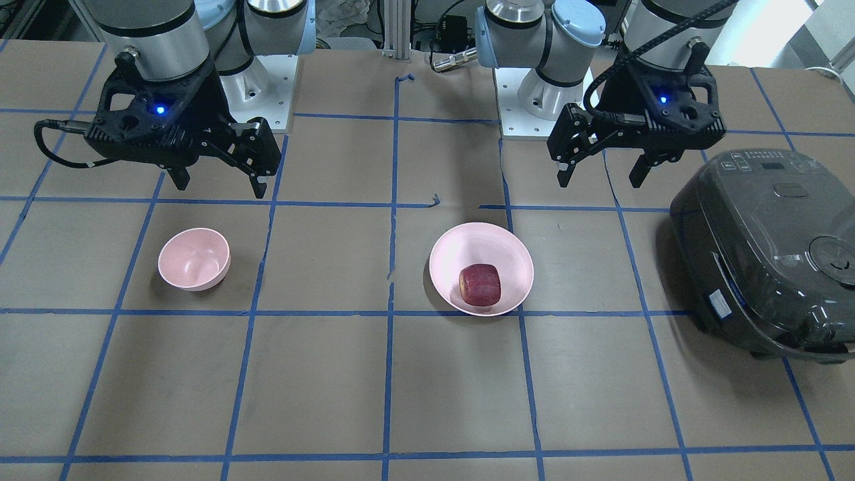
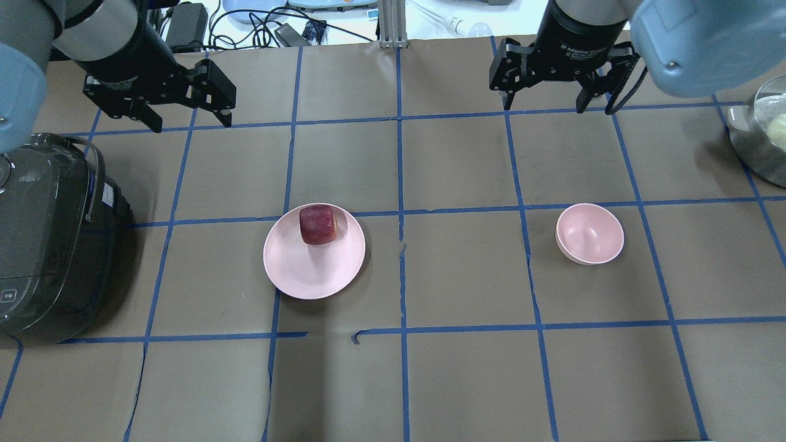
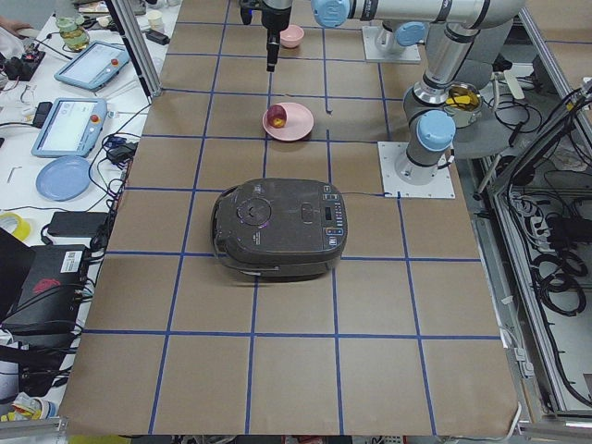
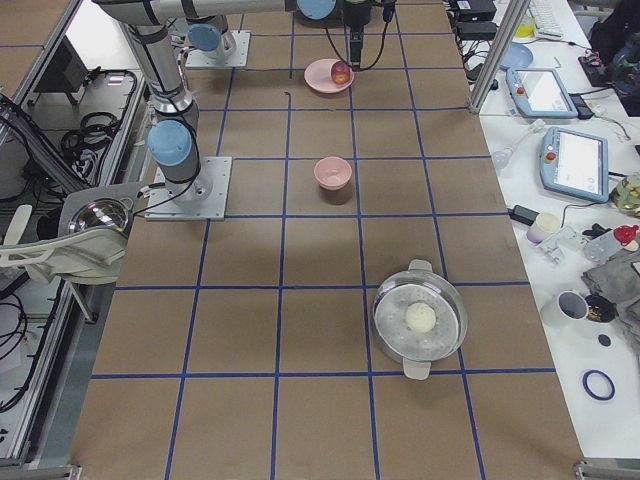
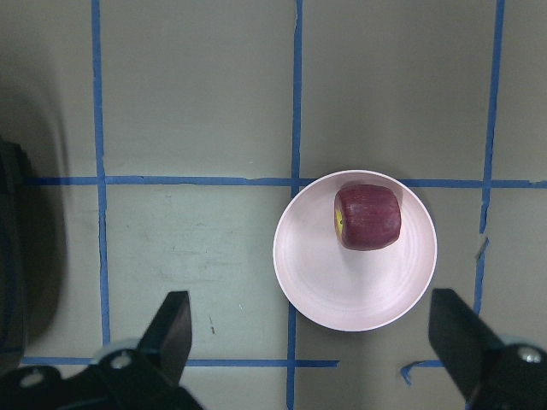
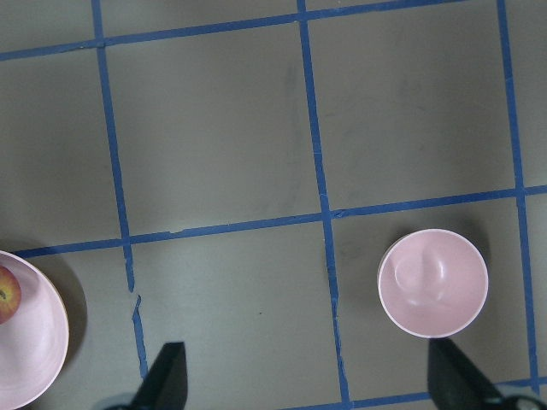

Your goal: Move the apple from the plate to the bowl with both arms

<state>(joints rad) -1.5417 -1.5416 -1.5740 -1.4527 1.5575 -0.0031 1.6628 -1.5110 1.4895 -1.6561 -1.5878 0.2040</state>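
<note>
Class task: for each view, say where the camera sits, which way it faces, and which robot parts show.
Front-facing: across the table, facing the robot; left gripper on view's right, right gripper on left.
Overhead: behind the robot, looking forward and down; both grippers.
Exterior left: table's left end, looking along it; left arm nearest.
Exterior right: right end; right arm nearest.
Left wrist: straight down on plate and apple; open jaws.
Right wrist: down on bowl; open jaws.
Shared: both wrist views show the plate.

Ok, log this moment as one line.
apple on plate | bowl empty | left gripper open, hovering | right gripper open, hovering | nothing grasped
</note>
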